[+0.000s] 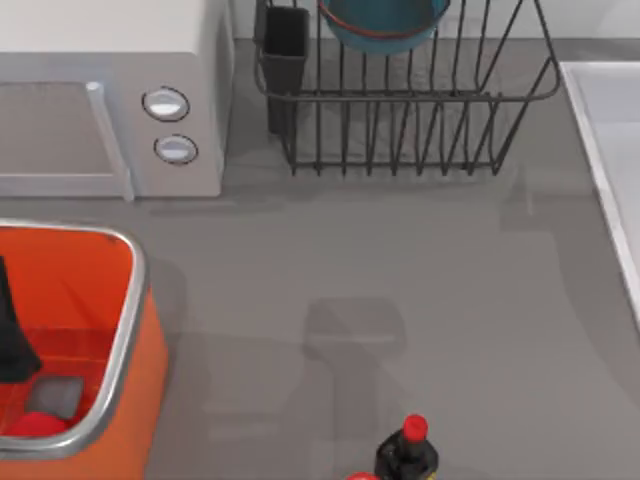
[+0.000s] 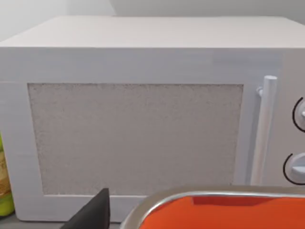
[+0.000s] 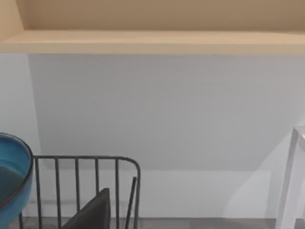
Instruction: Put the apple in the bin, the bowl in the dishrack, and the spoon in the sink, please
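the apple (image 1: 38,424) lies in the bin (image 1: 128,330) beneath the left gripper (image 1: 14,340), finger state unclear; the bowl (image 1: 385,22) sits in the dishrack (image 1: 420,110).

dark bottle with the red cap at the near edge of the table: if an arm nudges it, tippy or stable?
Probably tippy: the dark bottle stands upright with a narrow neck under its red cap, so a push near the top would likely topple it. Once down, its round body would likely roll on the flat grey table. A low push looks safer.
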Controlling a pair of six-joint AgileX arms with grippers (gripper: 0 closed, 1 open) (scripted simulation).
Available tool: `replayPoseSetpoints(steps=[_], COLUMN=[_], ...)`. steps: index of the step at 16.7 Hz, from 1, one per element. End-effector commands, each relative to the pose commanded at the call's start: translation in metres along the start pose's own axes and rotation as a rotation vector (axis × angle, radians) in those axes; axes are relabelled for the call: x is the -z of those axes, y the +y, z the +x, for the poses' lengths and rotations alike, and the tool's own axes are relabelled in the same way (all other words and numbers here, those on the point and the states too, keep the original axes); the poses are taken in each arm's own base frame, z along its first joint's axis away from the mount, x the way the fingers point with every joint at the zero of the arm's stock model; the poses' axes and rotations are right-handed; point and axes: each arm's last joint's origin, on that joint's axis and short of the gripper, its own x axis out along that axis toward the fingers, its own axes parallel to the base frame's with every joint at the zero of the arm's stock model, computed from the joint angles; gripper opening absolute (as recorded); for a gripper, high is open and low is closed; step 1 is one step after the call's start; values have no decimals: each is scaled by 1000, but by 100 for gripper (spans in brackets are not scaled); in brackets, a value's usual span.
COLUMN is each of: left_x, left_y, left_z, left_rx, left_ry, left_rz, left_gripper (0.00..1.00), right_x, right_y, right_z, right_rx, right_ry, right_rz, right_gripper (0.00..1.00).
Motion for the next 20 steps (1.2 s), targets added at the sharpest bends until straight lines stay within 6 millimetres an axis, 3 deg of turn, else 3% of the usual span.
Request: replayPoseSetpoints(steps=[9,20], left_x=[0,0], left_y=[0,0], left_z=[0,0], left_rx=[0,0], left_ry=[0,0], left_rz=[0,0], left_gripper=[100,100], right_x=[32,94], right_y=[-31,-52], right_z=[-54,-99], right_rx=[-1,-5], right_ry=[0,-6], right_rz=[1,4], right_gripper=[100,100])
